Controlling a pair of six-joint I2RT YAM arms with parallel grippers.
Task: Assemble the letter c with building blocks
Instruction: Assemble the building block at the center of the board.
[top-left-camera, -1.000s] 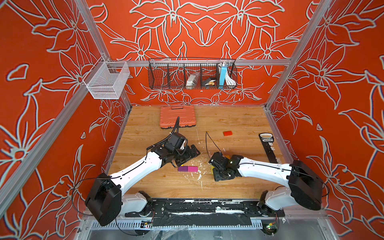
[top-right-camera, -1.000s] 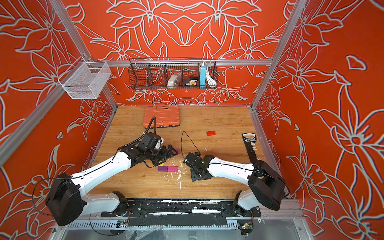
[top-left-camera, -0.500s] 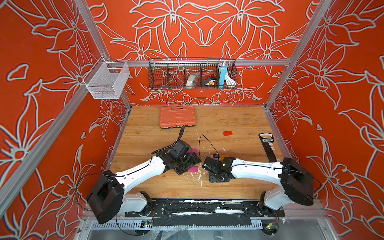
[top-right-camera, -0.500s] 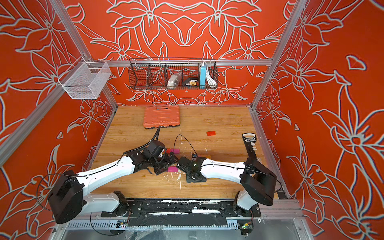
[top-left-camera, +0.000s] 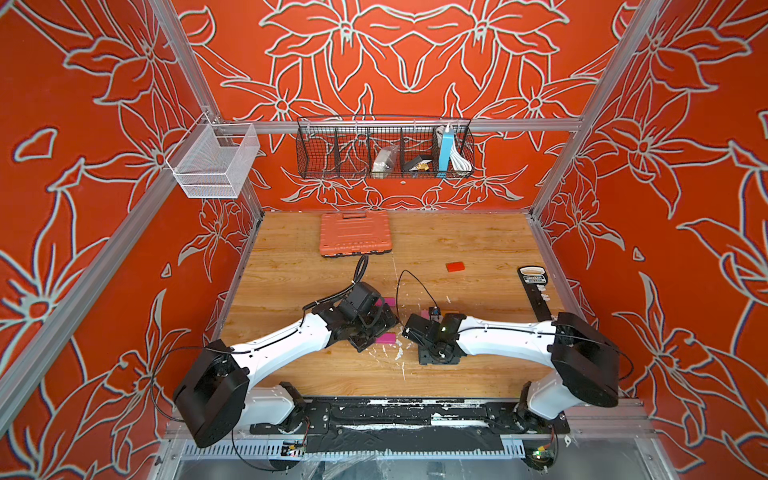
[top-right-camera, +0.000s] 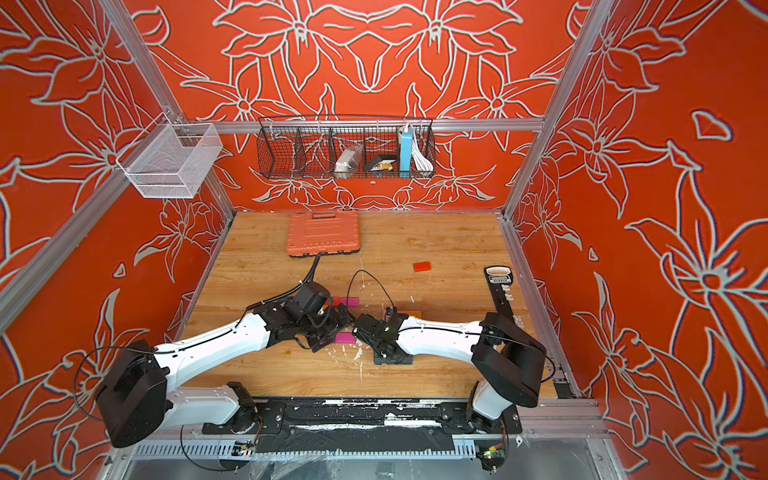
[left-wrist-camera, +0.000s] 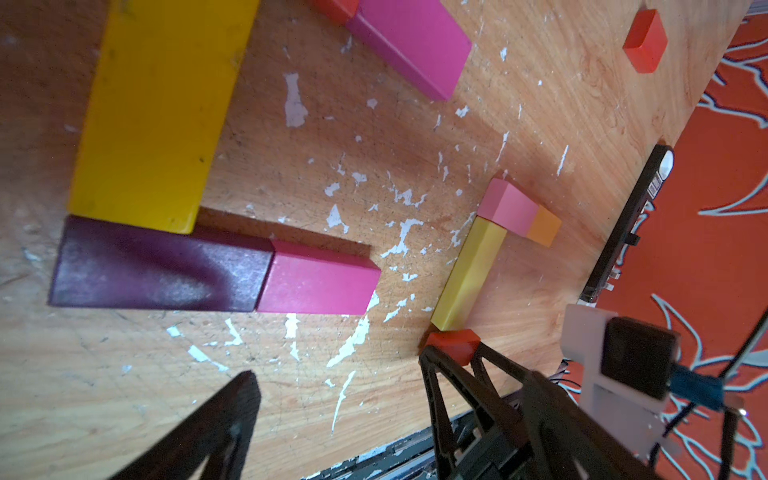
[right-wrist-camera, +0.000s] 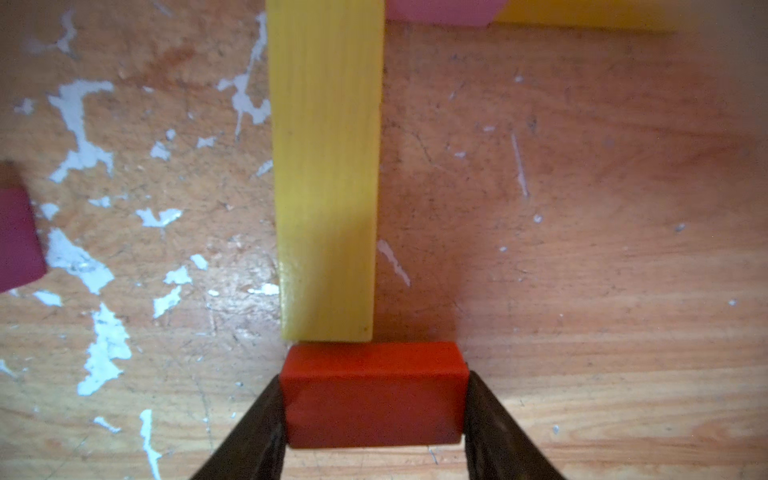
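Pinching the red block, the right hand butts it against the near end of the yellow block, mid-surface, seemingly as the C's lower arm. Just beside it, the left hand hovers spread wide, empty.

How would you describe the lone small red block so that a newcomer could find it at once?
On the wooden tabletop, find the ribbed orange plastic case at its far edge. The small flat red rectangular block lies right of it, nearer the front, alone on bare wood, while the other blocks cluster mid-table.
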